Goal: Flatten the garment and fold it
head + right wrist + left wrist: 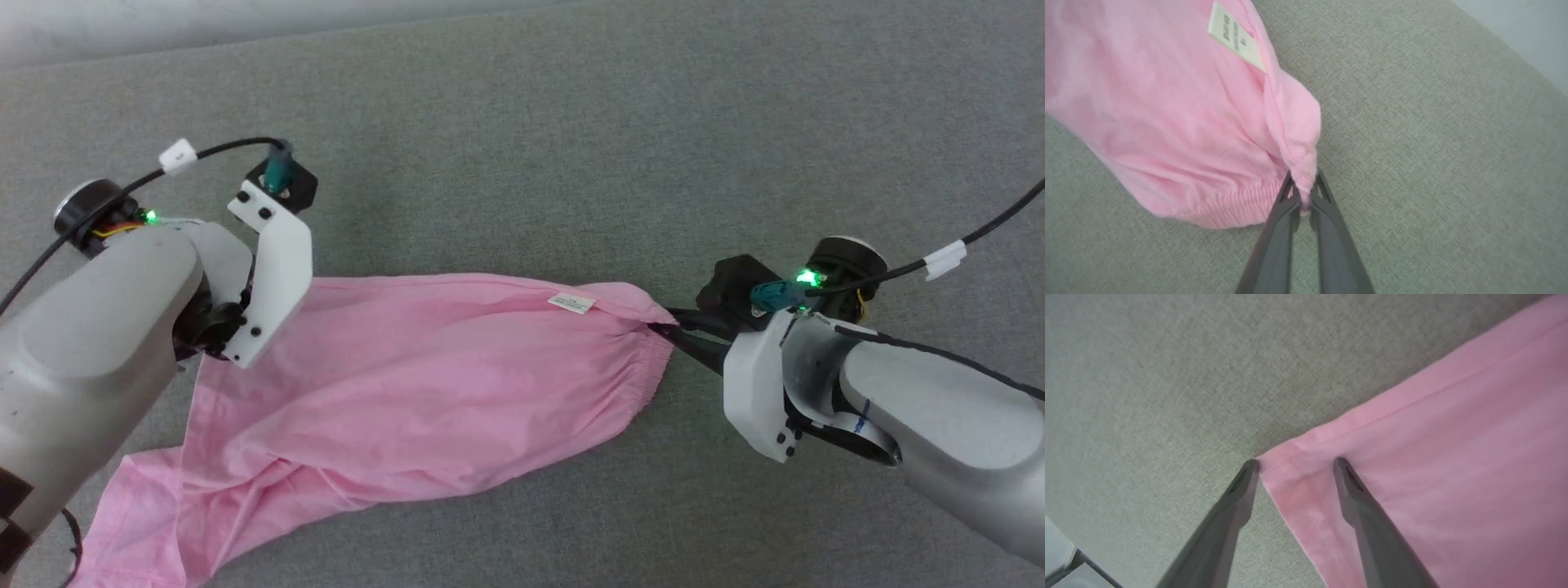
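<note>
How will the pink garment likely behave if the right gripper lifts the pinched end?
Probably floppy: the garment lies wrinkled and bunches where the right gripper pinches it, so it should drape and sag. It looks thin, so likely light. The grey fabric surface may drag on it rather than let it slide.

A counter (pixel 522 122) covered in grey-green woven fabric spreads across the head view, its weave fine and even. A pale, blurred strip (pixel 122 28) runs along its far edge at the upper left. The right wrist view shows a grey-white area (pixel 1531 28) beyond the edge. In the left wrist view's lower corner, a dark line (pixel 1088 561) borders a whitish patch (pixel 1057 543). The light is soft and even.
</note>
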